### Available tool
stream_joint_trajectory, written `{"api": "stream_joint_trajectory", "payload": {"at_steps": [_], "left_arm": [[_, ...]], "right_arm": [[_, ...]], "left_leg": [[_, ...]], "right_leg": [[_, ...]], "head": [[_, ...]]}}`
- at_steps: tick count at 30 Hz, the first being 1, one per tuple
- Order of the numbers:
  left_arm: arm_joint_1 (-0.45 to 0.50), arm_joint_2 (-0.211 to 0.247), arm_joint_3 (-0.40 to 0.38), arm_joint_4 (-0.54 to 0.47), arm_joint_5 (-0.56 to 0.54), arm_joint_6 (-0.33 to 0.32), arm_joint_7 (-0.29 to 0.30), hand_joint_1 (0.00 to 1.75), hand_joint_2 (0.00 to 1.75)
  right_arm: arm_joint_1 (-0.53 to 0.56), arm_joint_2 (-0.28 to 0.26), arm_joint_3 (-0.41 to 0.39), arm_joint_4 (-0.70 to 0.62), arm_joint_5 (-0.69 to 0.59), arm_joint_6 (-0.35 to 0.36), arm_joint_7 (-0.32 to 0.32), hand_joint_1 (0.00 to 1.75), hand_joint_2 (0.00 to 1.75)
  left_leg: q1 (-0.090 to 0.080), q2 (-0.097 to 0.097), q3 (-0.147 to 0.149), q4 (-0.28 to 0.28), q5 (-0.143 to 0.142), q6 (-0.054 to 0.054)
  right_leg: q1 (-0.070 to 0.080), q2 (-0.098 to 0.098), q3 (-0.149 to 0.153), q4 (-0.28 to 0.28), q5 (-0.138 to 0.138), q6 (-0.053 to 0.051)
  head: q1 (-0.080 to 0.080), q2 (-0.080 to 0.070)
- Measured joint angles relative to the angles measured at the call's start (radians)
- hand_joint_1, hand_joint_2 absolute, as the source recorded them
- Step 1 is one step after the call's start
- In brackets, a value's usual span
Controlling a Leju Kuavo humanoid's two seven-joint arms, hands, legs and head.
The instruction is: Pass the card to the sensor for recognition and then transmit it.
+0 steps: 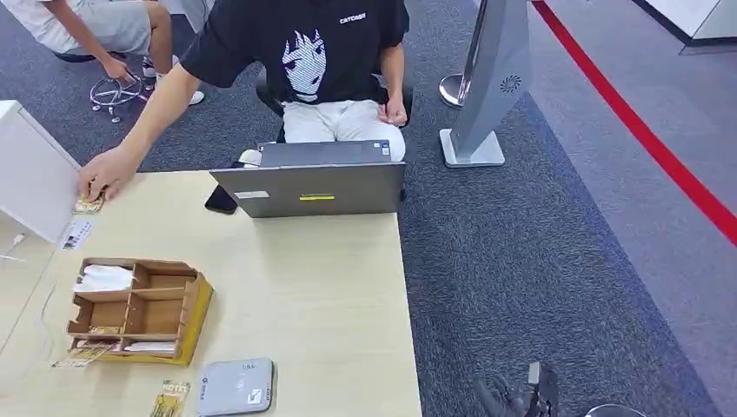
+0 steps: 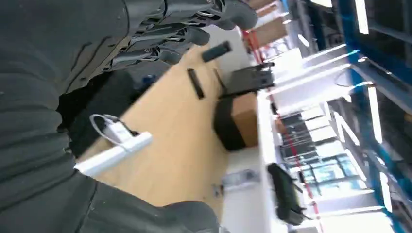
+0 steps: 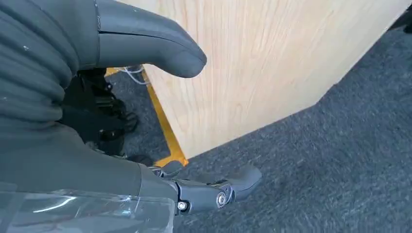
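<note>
At the far left of the head view a person's hand (image 1: 106, 173) presses down on a card (image 1: 88, 204) lying at the left edge of the wooden table (image 1: 330, 287), just beside a white upright panel (image 1: 33, 178). Nearer the robot stands a cardboard organiser (image 1: 135, 308) with open compartments holding papers and cards, and at the near table edge a yellow card (image 1: 170, 398) lies just beside the flat grey sensor (image 1: 235, 387). Behind these a grey laptop (image 1: 311, 187) sits at the far edge of the table, with the seated person in a black shirt (image 1: 304, 43) behind it. The left hand (image 2: 145, 43) shows in its wrist view beside the table, its dark fingers (image 2: 194, 34) stretched out side by side and spread, with nothing between them. The right hand (image 1: 521, 395) hangs low beside the table's right side, over grey carpet (image 1: 556, 261); in its wrist view the thick thumb (image 3: 150, 46) and a dark finger (image 3: 218, 189) stand well apart against the table's wooden side, and it holds nothing. A silver stand (image 1: 491, 82) rises from the carpet further right, with a red barrier belt (image 1: 643, 130) beyond.
</note>
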Motion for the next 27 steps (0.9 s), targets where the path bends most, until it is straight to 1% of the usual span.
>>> {"api": "stream_joint_trajectory", "payload": {"at_steps": [1, 2, 4, 5, 6, 9, 11, 12, 13, 14, 16, 18, 19, 20, 21, 22, 23, 24, 25, 26, 27], "left_arm": [[0.002, -0.015, 0.018, 0.004, 0.006, -0.001, 0.005, 0.0, 1.75], [0.003, -0.027, 0.032, 0.006, 0.017, 0.002, 0.025, 0.0, 1.75], [0.008, -0.048, 0.056, 0.031, 0.076, 0.036, 0.128, 0.0, 1.75], [0.013, -0.056, 0.062, 0.057, 0.119, 0.066, 0.181, 0.0, 1.75], [0.019, -0.063, 0.067, 0.083, 0.155, 0.091, 0.212, 0.0, 1.75], [0.041, -0.085, 0.069, 0.184, 0.233, 0.155, 0.271, 0.0, 1.75], [0.05, -0.093, 0.069, 0.263, 0.273, 0.198, 0.334, 0.0, 1.75], [0.052, -0.094, 0.069, 0.296, 0.295, 0.214, 0.355, 0.0, 1.75], [0.054, -0.1, 0.068, 0.327, 0.311, 0.225, 0.362, 1.54, 1.75], [0.058, -0.104, 0.067, 0.353, 0.32, 0.233, 0.37, 1.75, 1.75], [0.065, -0.108, 0.063, 0.396, 0.337, 0.256, 0.419, 1.75, 1.75], [0.069, -0.111, 0.048, 0.446, 0.332, 0.261, 0.473, 1.75, 1.75], [0.069, -0.112, 0.039, 0.471, 0.295, 0.255, 0.496, 1.75, 1.75], [0.069, -0.115, 0.032, 0.504, 0.223, 0.23, 0.53, 1.75, 1.75], [0.069, -0.117, 0.027, 0.536, 0.145, 0.197, 0.566, 1.75, 1.75], [0.069, -0.118, 0.022, 0.57, 0.052, 0.146, 0.612, 1.75, 1.75], [0.07, -0.119, 0.016, 0.606, -0.049, 0.071, 0.656, 1.75, 1.75], [0.073, -0.121, 0.012, 0.634, -0.123, 0.001, 0.689, 1.75, 1.75], [0.08, -0.121, 0.008, 0.657, -0.184, -0.07, 0.719, 1.75, 1.75], [0.087, -0.123, 0.001, 0.677, -0.23, -0.124, 0.737, 1.75, 1.75], [0.094, -0.123, -0.009, 0.702, -0.263, -0.165, 0.756, 1.75, 1.75]], "right_arm": [[0.001, 0.0, 0.0, -0.004, 0.0, 0.0, 0.001, 0.0, 1.75], [0.001, -0.001, 0.0, -0.008, 0.0, 0.001, 0.001, 0.0, 1.75], [0.0, -0.001, 0.0, -0.012, 0.001, 0.003, 0.011, 0.0, 1.75], [0.0, -0.001, 0.0, -0.012, 0.0, 0.007, 0.016, 0.0, 1.75], [0.0, -0.001, 0.0, -0.011, 0.0, 0.012, 0.016, 0.0, 1.75], [-0.009, -0.002, 0.001, -0.007, -0.013, 0.03, 0.019, 0.0, 1.75], [-0.018, -0.003, 0.005, -0.003, -0.012, 0.042, 0.021, 0.0, 1.75], [-0.022, -0.003, 0.008, -0.001, -0.013, 0.046, 0.025, 0.1, 1.75], [-0.024, -0.003, 0.011, 0.002, -0.013, 0.051, 0.026, 1.75, 1.75], [-0.026, -0.003, 0.014, 0.003, -0.013, 0.054, 0.027, 1.75, 1.75], [-0.03, -0.005, 0.021, 0.007, -0.014, 0.057, 0.027, 1.75, 1.75], [-0.033, -0.008, 0.028, 0.009, -0.015, 0.062, 0.022, 1.75, 1.75], [-0.034, -0.009, 0.032, 0.009, -0.016, 0.064, 0.017, 1.75, 1.75], [-0.034, -0.011, 0.034, 0.009, -0.016, 0.064, 0.013, 1.75, 1.75], [-0.034, -0.011, 0.035, 0.009, -0.016, 0.063, 0.01, 1.75, 1.75], [-0.034, -0.012, 0.037, 0.009, -0.017, 0.061, 0.009, 1.75, 1.75], [-0.034, -0.013, 0.039, 0.009, -0.023, 0.055, 0.008, 1.75, 1.75], [-0.034, -0.013, 0.039, 0.007, -0.027, 0.051, 0.007, 1.75, 1.75], [-0.032, -0.014, 0.039, 0.006, -0.029, 0.05, 0.007, 1.75, 1.75], [-0.029, -0.014, 0.039, 0.002, -0.029, 0.046, 0.007, 1.75, 1.75], [-0.026, -0.014, 0.039, -0.003, -0.029, 0.042, 0.007, 1.36, 1.75]], "left_leg": [[0.0, 0.0, 0.0, 0.0, 0.0, 0.0], [0.0, 0.0, 0.0, 0.0, 0.0, 0.0], [0.0, 0.0, 0.001, 0.0, 0.0, 0.0], [0.0, 0.0, 0.001, 0.0, 0.0, 0.0], [0.0, 0.0, 0.001, 0.0, 0.0, 0.0], [0.0, 0.0, 0.001, 0.0, 0.0, 0.0], [-0.001, 0.0, 0.001, 0.0, 0.0, 0.0], [-0.001, 0.0, 0.001, 0.0, 0.0, 0.0], [0.0, 0.0, 0.001, 0.0, 0.0, 0.0], [0.0, 0.0, 0.001, 0.0, 0.0, 0.0], [-0.001, 0.0, 0.001, 0.0, 0.0, 0.0], [-0.001, 0.0, 0.001, 0.0, 0.0, 0.0], [-0.001, 0.0, 0.001, 0.0, 0.0, 0.0], [-0.001, 0.0, 0.001, 0.0, 0.0, 0.0], [-0.001, 0.0, 0.002, 0.0, 0.0, 0.0], [-0.001, 0.0, 0.001, 0.0, 0.0, 0.0], [-0.001, 0.0, 0.001, 0.0, 0.0, 0.0], [-0.001, 0.0, 0.001, 0.0, 0.0, 0.0], [-0.001, 0.0, 0.002, 0.0, 0.0, 0.0], [-0.001, 0.0, 0.002, 0.0, 0.0, 0.0], [-0.001, 0.0, 0.002, 0.0, 0.0, 0.0]], "right_leg": [[0.0, 0.0, 0.0, 0.0, 0.0, 0.0], [0.0, 0.0, 0.001, 0.0, 0.0, 0.0], [0.0, 0.0, 0.002, 0.0, 0.0, 0.0], [0.0, 0.0, 0.002, 0.0, 0.0, 0.0], [0.0, 0.0, 0.002, 0.0, 0.0, 0.0], [0.0, 0.0, 0.002, 0.0, 0.0, 0.0], [-0.001, 0.0, 0.002, 0.0, 0.0, 0.0], [-0.001, 0.0, 0.002, 0.0, 0.0, 0.0], [0.0, 0.0, 0.002, 0.0, 0.0, 0.0], [0.0, 0.0, 0.002, 0.0, 0.0, 0.0], [-0.001, 0.0, 0.002, 0.0, 0.0, 0.0], [-0.001, 0.0, 0.002, 0.0, 0.0, 0.0], [-0.001, 0.0, 0.002, 0.0, 0.0, 0.0], [-0.001, 0.0, 0.002, 0.0, 0.0, 0.0], [-0.001, 0.0, 0.002, 0.0, 0.0, 0.0], [-0.001, 0.0, 0.002, 0.0, 0.0, 0.0], [-0.001, 0.0, 0.002, 0.0, 0.0, 0.0], [-0.001, 0.0, 0.002, 0.0, 0.0, 0.0], [-0.001, 0.0, 0.002, 0.0, 0.0, 0.0], [-0.001, 0.0, 0.002, 0.0, 0.0, 0.0], [-0.001, 0.0, 0.002, 0.0, 0.0, 0.0]], "head": [[0.0, 0.0], [0.0, 0.0], [0.0, 0.0], [0.0, 0.0], [0.0, 0.0], [0.001, 0.0], [0.001, 0.0], [0.0, 0.0], [-0.001, 0.0], [0.001, 0.0], [0.0, 0.0], [0.0, 0.0], [0.0, 0.0], [0.0, 0.0], [0.0, 0.0], [0.001, 0.0], [0.0, 0.0], [0.0, 0.0], [0.0, 0.0], [0.0, 0.0], [0.0, 0.0]]}}
